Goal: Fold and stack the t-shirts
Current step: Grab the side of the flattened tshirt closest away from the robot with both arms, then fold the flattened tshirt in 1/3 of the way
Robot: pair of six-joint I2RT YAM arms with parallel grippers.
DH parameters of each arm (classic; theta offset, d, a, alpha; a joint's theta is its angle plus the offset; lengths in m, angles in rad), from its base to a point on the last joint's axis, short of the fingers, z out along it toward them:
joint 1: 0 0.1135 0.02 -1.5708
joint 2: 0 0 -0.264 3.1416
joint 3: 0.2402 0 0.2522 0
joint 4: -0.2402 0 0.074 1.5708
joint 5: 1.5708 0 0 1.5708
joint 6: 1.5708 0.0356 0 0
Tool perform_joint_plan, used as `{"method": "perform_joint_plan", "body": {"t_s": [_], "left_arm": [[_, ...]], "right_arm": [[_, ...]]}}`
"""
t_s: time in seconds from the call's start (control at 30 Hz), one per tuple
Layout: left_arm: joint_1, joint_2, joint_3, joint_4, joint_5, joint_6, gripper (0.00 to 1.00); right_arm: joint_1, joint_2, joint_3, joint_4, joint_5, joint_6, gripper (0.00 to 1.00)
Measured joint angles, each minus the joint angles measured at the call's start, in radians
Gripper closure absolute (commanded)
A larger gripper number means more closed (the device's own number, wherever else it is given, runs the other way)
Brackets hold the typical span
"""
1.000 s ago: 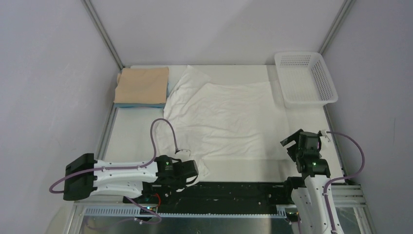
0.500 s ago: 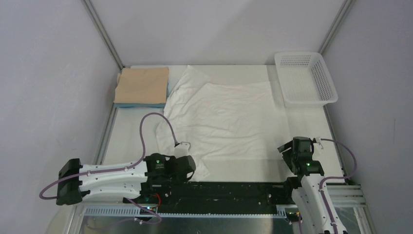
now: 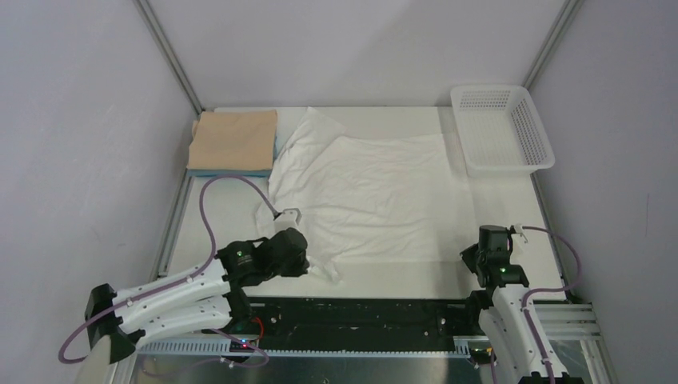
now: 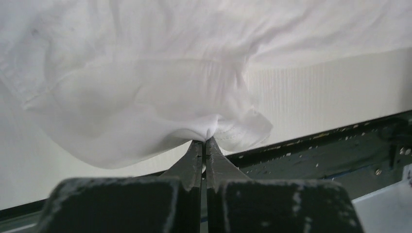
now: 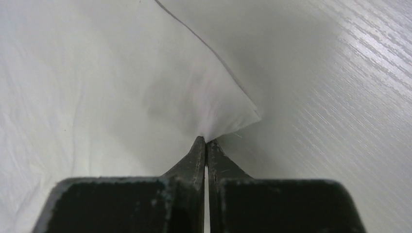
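Observation:
A wrinkled white t-shirt [image 3: 368,192] lies spread over the middle of the table. My left gripper [image 3: 313,269] is shut on its near left corner [image 4: 214,127], and the cloth bunches and lifts just above the closed tips [image 4: 204,141]. My right gripper [image 5: 206,140] is shut on the shirt's near right corner [image 5: 228,114]; in the top view it [image 3: 477,258] sits at that edge. At the back left a folded tan t-shirt [image 3: 233,138] rests on a folded light blue one [image 3: 228,171].
A white perforated basket [image 3: 502,128] stands at the back right. The black rail [image 3: 376,314] runs along the near table edge, close under the left gripper. Grey walls close in both sides.
The right gripper lowered toward the near edge and shut on the shirt's near right corner. The left arm swung forward and up, pulling the near left corner with it.

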Motion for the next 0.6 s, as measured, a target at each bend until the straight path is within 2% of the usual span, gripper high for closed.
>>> {"method": "perform_joint_plan", "body": {"t_s": [0.3,0.6], "left_arm": [[0.184,0.011,0.045,0.119,0.023,0.108,1.0],[0.433,0.151,0.132,0.288,0.082,0.229,1.0]], "right_arm": [[0.0,0.093,0.08,0.054,-0.013,-0.08,1.0],[0.001,0.326,0.216,0.169,-0.026,-0.127,1.0]]}}
